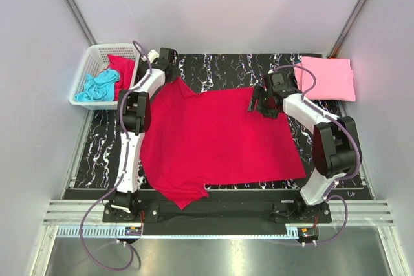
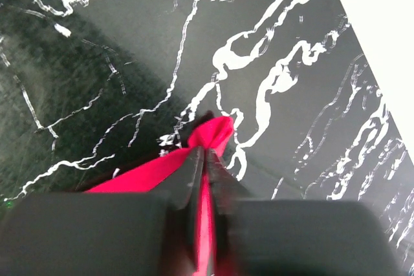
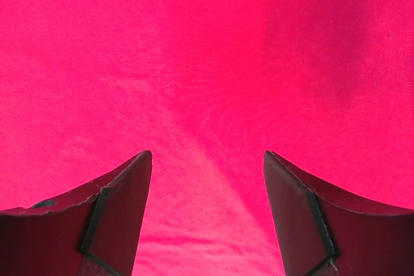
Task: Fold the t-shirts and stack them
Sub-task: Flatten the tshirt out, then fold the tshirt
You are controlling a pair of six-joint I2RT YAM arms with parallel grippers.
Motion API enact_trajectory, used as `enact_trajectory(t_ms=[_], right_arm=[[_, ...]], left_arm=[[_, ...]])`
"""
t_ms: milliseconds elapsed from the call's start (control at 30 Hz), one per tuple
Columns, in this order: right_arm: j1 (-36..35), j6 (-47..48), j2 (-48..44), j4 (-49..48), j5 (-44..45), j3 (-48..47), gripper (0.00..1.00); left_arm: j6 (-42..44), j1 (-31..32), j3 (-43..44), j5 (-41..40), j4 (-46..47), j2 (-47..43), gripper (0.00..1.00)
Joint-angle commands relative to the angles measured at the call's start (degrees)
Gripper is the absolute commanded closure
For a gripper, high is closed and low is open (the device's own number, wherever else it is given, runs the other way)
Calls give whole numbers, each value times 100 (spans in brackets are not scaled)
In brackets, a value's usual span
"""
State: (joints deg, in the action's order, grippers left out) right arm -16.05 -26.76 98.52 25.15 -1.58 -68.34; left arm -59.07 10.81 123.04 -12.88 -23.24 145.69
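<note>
Lying flat on the marbled table (image 1: 220, 72), the crimson t-shirt (image 1: 220, 140) covers most of the surface. Only the left wrist view shows the left gripper (image 2: 204, 153) clenched on a corner of it, with fabric bunched past the tips. The right wrist view shows the right gripper (image 3: 207, 156) spread apart over the cloth. Only the top view shows the folded pink t-shirt (image 1: 326, 77) at far right and the basket (image 1: 94, 53) holding a turquoise t-shirt (image 1: 97, 86) and a red t-shirt (image 1: 123, 68).

Overhead looks down; wrist views close on crimson shirt (image 1: 213, 137)
</note>
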Motion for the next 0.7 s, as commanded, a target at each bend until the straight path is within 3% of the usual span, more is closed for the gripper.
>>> enact_trajectory(t_ms=[0, 300, 667], right_arm=[[41, -22, -237, -45, -17, -92, 24], [32, -66, 17, -45, 132, -180, 24], [41, -189, 414, -54, -44, -417, 26]], left_arm=[[36, 18, 211, -82, -127, 135, 100], [325, 27, 132, 58, -110, -128, 100], [862, 27, -571, 462, 145, -1015, 100]])
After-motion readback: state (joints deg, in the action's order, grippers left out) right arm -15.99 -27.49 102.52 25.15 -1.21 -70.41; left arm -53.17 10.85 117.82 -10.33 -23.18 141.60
